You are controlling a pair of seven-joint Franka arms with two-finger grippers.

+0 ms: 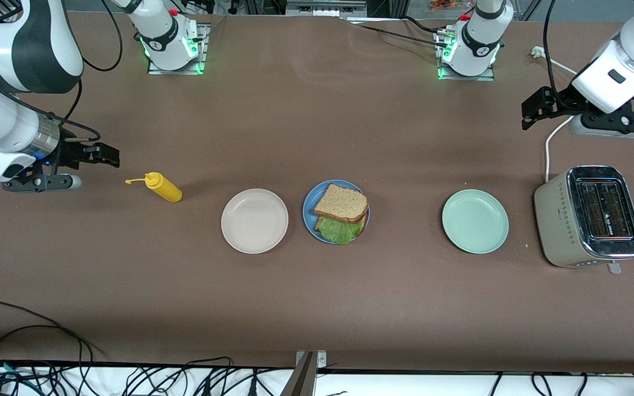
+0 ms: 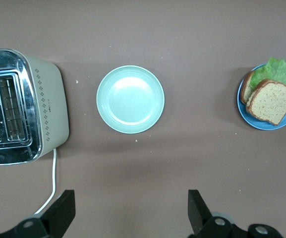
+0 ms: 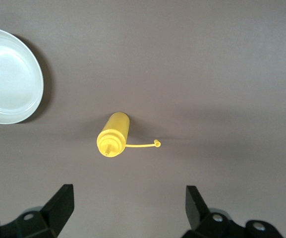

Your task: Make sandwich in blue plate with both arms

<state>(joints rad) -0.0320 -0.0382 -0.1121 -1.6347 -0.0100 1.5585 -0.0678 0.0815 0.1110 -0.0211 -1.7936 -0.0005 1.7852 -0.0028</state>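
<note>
The sandwich (image 1: 342, 203) lies in the blue plate (image 1: 310, 208) at the table's middle: a brown bread slice on top, a green lettuce leaf (image 1: 340, 231) sticking out beneath it, and the edge of a lower slice. It also shows in the left wrist view (image 2: 272, 100) on the blue plate (image 2: 261, 123). My left gripper (image 1: 533, 109) (image 2: 131, 208) is open and empty, up over the table near the toaster. My right gripper (image 1: 105, 155) (image 3: 128, 206) is open and empty, over the table beside the yellow bottle.
A beige plate (image 1: 255, 220) (image 3: 6, 74) sits beside the blue plate toward the right arm's end. A yellow squeeze bottle (image 1: 164, 187) (image 3: 114, 134) lies on its side. A mint-green plate (image 1: 475, 221) (image 2: 130, 99) and a toaster (image 1: 589, 215) (image 2: 19, 106) with its white cord stand toward the left arm's end.
</note>
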